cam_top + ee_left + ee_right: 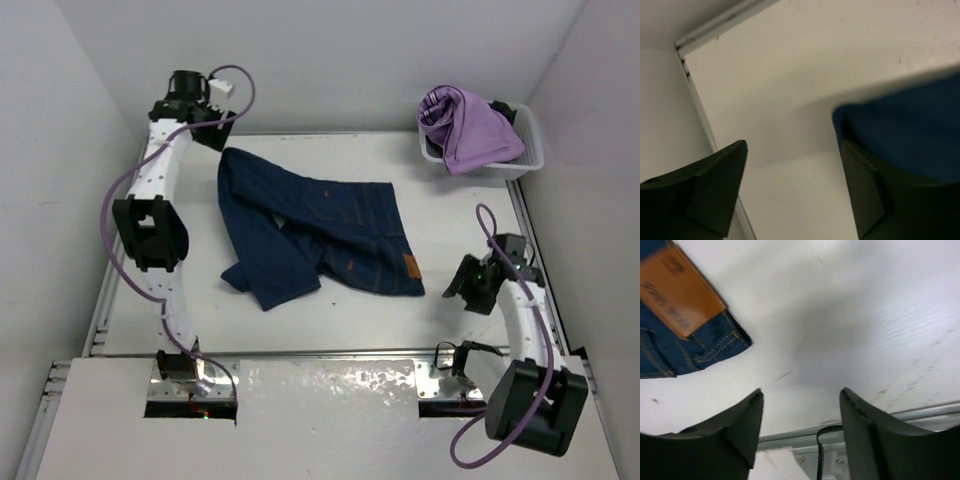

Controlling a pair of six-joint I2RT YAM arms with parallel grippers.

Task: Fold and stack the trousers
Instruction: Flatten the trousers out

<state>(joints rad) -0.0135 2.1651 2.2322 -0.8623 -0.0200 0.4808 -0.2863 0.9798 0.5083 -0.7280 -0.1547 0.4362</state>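
The trousers (320, 230) are dark blue jeans lying loosely folded in the middle of the table, tan waistband patch (409, 265) at their right end. My left gripper (215, 132) hovers by the far left corner of the trousers. In the left wrist view it (794, 150) is open and empty, with denim (910, 130) just beyond its right finger. My right gripper (462, 285) is to the right of the waistband. In the right wrist view it (801, 395) is open over bare table, and the patch (675, 295) and waistband corner (715, 345) lie apart at the upper left.
A white basket (530, 160) at the back right holds a lilac-purple garment (465, 130). Metal rails (110, 290) border the table at left, right and front. White walls close in on three sides. A black cable (819, 450) runs near the front rail.
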